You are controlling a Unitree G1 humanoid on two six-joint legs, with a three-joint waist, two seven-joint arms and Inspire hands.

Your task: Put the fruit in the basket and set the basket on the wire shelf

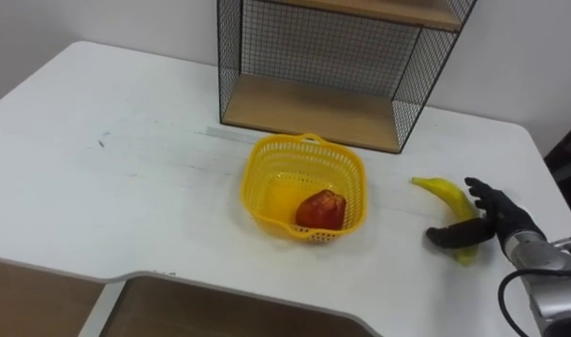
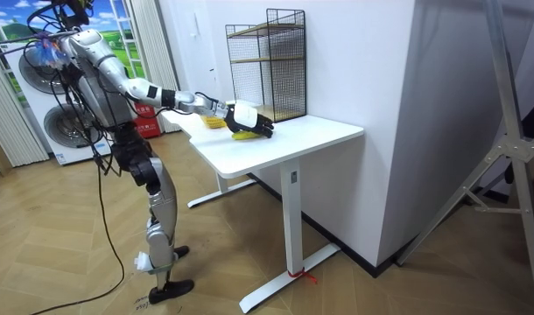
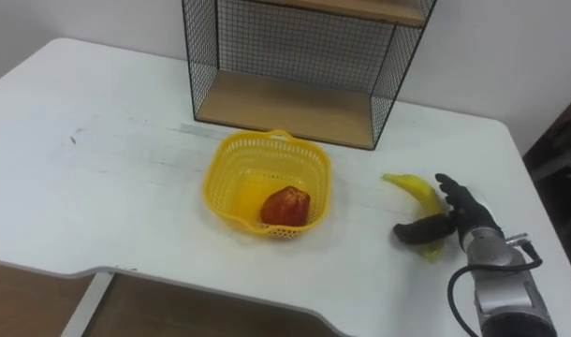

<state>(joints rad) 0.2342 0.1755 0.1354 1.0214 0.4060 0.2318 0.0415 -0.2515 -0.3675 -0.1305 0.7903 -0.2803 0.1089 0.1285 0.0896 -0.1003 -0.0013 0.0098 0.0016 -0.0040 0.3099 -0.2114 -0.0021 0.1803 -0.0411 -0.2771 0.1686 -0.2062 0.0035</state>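
Observation:
A yellow plastic basket [image 1: 304, 185] stands mid-table in front of the wire shelf [image 1: 304, 108]. A red apple [image 1: 320, 209] lies inside it, next to an orange-yellow patch that I cannot make out. To the basket's right a banana [image 1: 446, 194] lies on the white table [image 1: 126, 178]. My right hand [image 1: 487, 217] is over the banana's near end, thumb across it on the left and fingers open along its right side. In the room view I stand at the table's long front side with that arm [image 2: 175, 97] stretched out over the top.
The black wire shelf has a wooden bottom board at table height and a second board [image 1: 388, 9] above. The table's front edge [image 1: 267, 295] runs close below the basket. Washing machines [image 2: 52, 122] stand behind me in the room view.

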